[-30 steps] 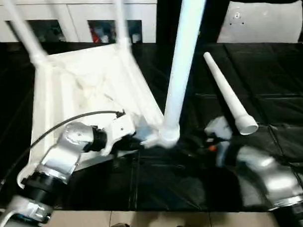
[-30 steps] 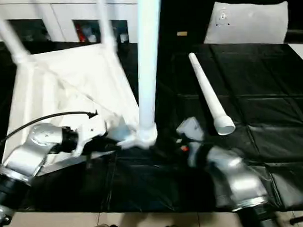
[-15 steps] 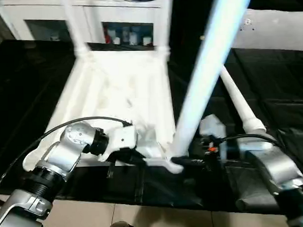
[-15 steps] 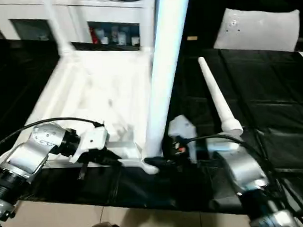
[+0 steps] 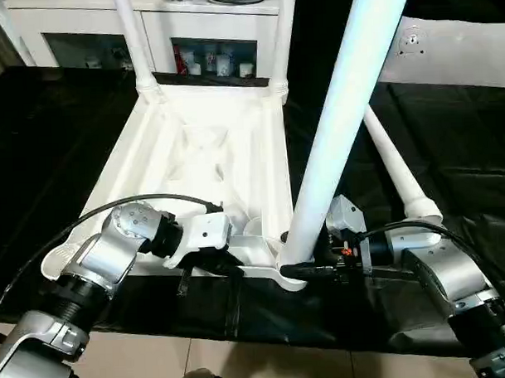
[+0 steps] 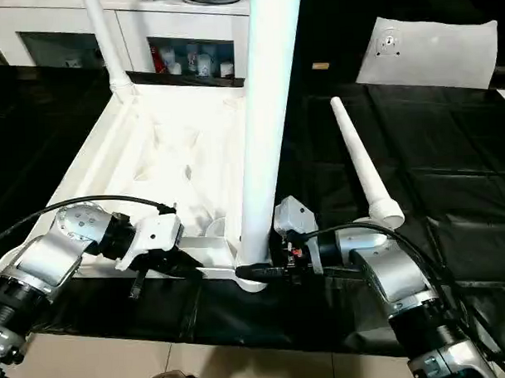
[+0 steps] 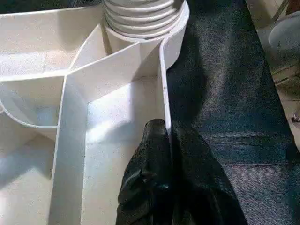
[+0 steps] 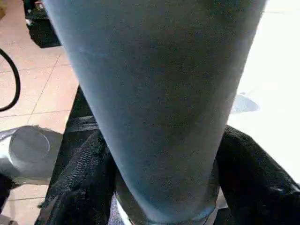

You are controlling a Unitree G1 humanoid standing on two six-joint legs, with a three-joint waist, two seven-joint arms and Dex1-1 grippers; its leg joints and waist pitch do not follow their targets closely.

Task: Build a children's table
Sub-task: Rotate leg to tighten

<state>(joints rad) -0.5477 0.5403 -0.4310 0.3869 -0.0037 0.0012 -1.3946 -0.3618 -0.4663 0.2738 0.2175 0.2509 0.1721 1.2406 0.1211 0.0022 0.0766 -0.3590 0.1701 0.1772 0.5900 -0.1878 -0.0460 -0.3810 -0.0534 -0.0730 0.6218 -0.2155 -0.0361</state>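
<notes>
- Tabletop (image 5: 201, 149) lies upside down on the black work table (image 5: 450, 149), its near rim pinched by the left gripper (image 7: 166, 140), fingers shut on the thin wall.
- Right gripper (image 6: 268, 271) hugs the base of the upright leg (image 6: 263, 122) (seated in the near corner socket).
- One loose leg (image 6: 364, 164) lies just beside it.
</notes>
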